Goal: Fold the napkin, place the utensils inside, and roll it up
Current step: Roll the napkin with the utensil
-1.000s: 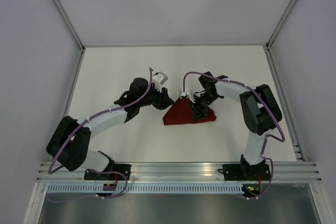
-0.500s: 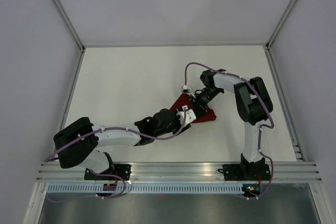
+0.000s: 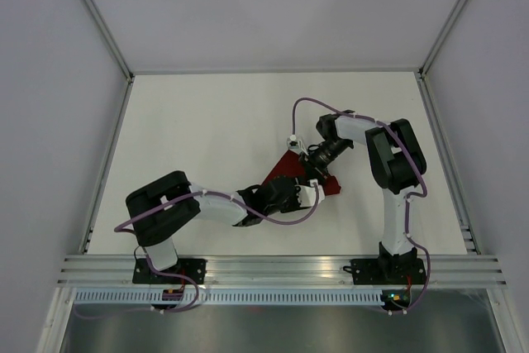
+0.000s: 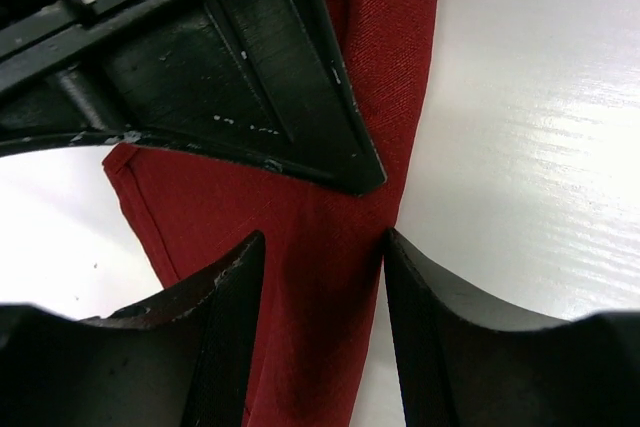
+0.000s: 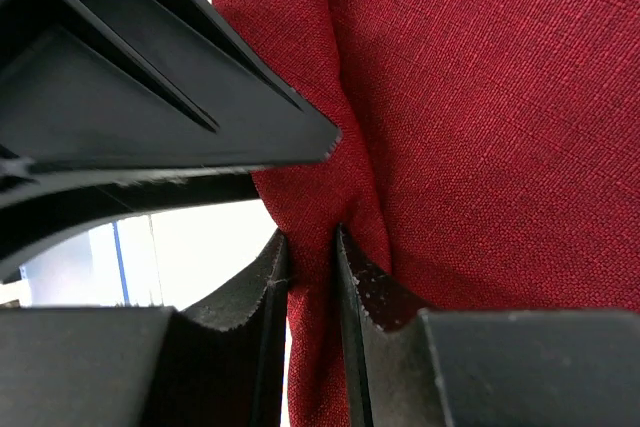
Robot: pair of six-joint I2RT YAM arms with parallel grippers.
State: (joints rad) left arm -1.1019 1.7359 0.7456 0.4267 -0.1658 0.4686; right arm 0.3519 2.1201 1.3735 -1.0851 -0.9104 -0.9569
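Observation:
The dark red napkin (image 3: 283,169) lies bunched on the white table (image 3: 198,113), just right of centre. My right gripper (image 3: 314,163) is over its far side. In the right wrist view that gripper (image 5: 312,247) is shut on a raised fold of the napkin (image 5: 500,127). My left gripper (image 3: 304,193) reaches in from the near left. In the left wrist view it (image 4: 322,277) stands open, its fingers (image 4: 220,337) straddling a narrow strip of the napkin (image 4: 395,57) without pinching it. The right gripper's black body (image 4: 220,67) sits close above. There are no utensils on the table.
White walls with metal corner posts (image 3: 103,26) enclose the table on three sides. Aluminium rails (image 3: 273,266) carry both arm bases along the near edge. The two arms meet over the napkin and crowd each other there.
My left arm swung from the napkin's left side round to its near edge, and its jaws opened wider. My right gripper kept its pinch and shifted slightly back with the cloth.

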